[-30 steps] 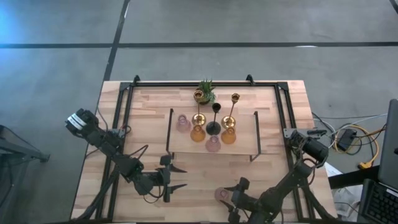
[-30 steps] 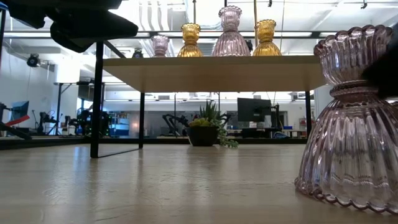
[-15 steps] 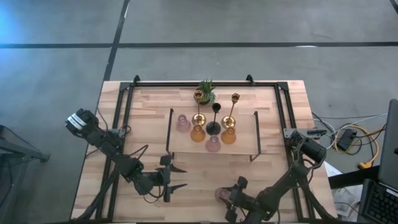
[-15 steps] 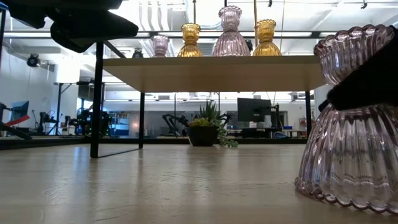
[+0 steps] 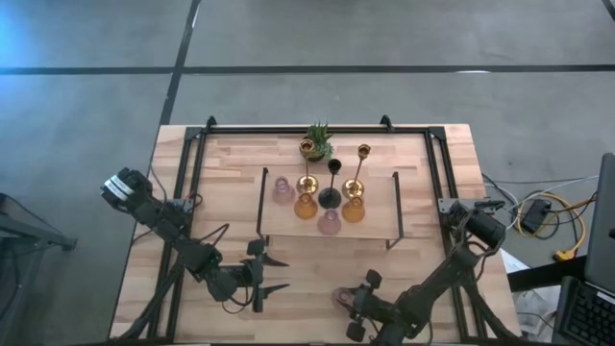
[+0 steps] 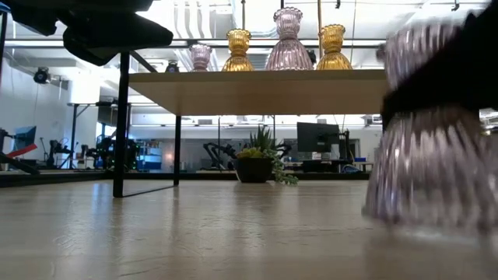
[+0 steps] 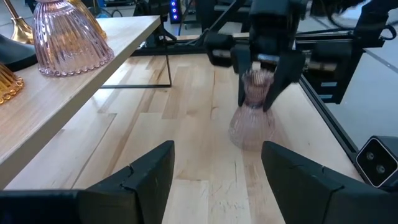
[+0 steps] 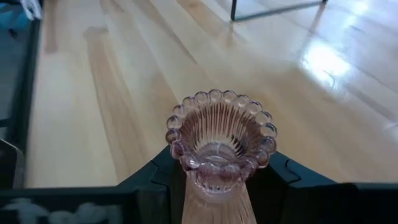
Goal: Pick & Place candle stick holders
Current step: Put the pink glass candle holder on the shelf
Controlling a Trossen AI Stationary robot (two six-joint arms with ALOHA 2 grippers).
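potted plant (image 5: 316,140): table's far edge | raised shelf (image 5: 375,227): mid-table | monitor (image 6: 315,141): background

- Grey concrete floor (image 5: 384,38) crossed by dark seam lines surrounds the pale wooden surface (image 5: 231,183).
- Behind, a bright workshop: a dark monitor (image 6: 315,138), ceiling pipes (image 6: 183,19), cables (image 5: 548,216) beside the surface.

My wooden table (image 5: 231,202) carries a low shelf (image 5: 375,231) on black legs, a potted plant (image 5: 315,142) behind it, and one pink glass holder (image 7: 252,118) near the front edge. The shelf holds more holders (image 5: 330,197), glass and slim.
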